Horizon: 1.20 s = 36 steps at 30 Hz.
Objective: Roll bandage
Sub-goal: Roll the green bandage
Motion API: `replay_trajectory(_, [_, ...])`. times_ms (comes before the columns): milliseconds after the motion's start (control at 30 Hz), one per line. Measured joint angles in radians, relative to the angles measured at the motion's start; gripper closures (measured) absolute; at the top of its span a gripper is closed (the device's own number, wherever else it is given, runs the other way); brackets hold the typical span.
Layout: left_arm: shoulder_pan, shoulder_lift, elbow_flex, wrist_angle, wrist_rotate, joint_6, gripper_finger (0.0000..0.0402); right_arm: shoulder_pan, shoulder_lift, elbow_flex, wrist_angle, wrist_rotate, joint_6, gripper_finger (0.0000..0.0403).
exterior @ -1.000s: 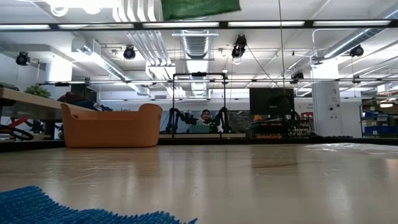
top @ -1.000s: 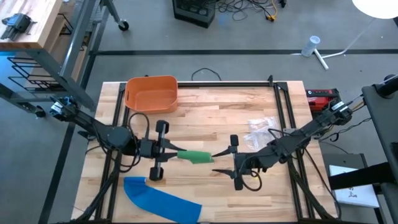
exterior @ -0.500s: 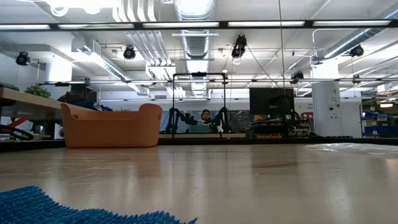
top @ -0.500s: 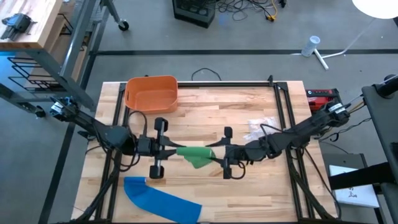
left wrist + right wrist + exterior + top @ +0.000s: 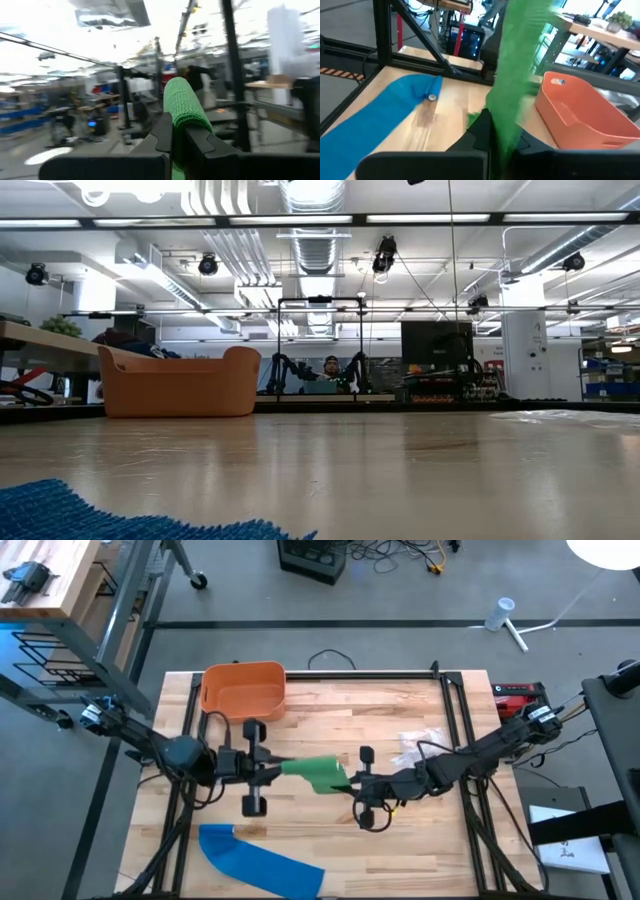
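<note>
Both end effectors, left (image 5: 268, 769) and right (image 5: 350, 783), were clamped on the green bandage (image 5: 318, 774), held above the desk (image 5: 400, 850). Rolling well needed steady tension and aligned edges.

Robotics lab: ceiling ducts (image 5: 312, 225), workbenches.

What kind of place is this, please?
Probably a robotics lab or workshop: a wooden table in a black frame, exposed ceiling ducts and strip lights, and another pair of robot arms at a station across the room.
</note>
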Motion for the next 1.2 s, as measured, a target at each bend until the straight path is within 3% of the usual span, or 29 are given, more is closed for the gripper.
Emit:
replay_trajectory(767, [0.088,-0.041,0.0,0.023,-0.019,0.016,0.0396,0.041,0.0,0.0,-0.119,0.0,0.098,0.0403])
replay_trajectory(1000, [0.1,-0.036,0.0,0.001,-0.074,0.108,0.0396,0.048,0.0,0.001,-0.111,-0.122,0.117,0.0403])
replay_trajectory(1200, [0.149,-0.036,0.0,-0.066,-0.097,0.136,0.0396,0.105,0.001,0.062,-0.119,-0.136,0.074,0.0403])
